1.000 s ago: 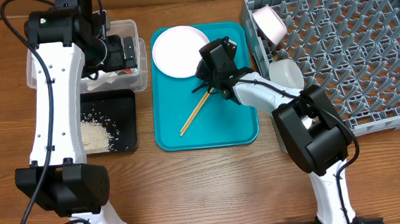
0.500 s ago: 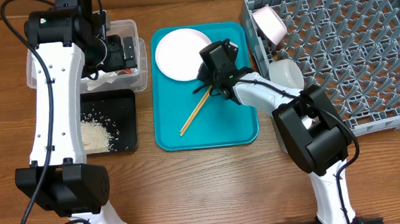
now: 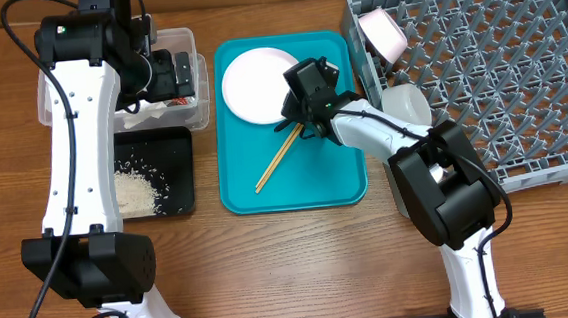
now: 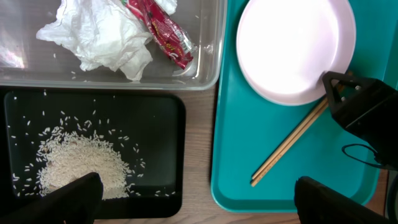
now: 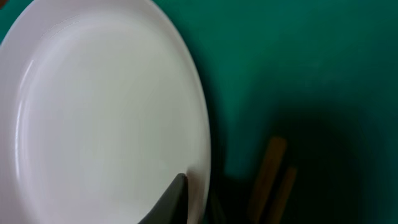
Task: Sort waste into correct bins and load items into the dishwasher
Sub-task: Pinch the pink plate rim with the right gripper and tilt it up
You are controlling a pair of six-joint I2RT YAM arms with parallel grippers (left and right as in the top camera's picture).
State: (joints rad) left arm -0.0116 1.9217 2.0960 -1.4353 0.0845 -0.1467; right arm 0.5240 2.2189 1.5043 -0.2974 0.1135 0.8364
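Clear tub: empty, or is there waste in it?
Not empty. The left wrist view shows the crumpled white napkin and the red wrapper lying inside the clear tub.

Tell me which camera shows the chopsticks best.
Left wrist. The chopsticks lie sharp and nearly full length on the teal tray, only their upper end hidden by the right gripper. Overhead shows the chopsticks smaller, their upper end hidden too. Right wrist catches just two blurred ends beside the plate.
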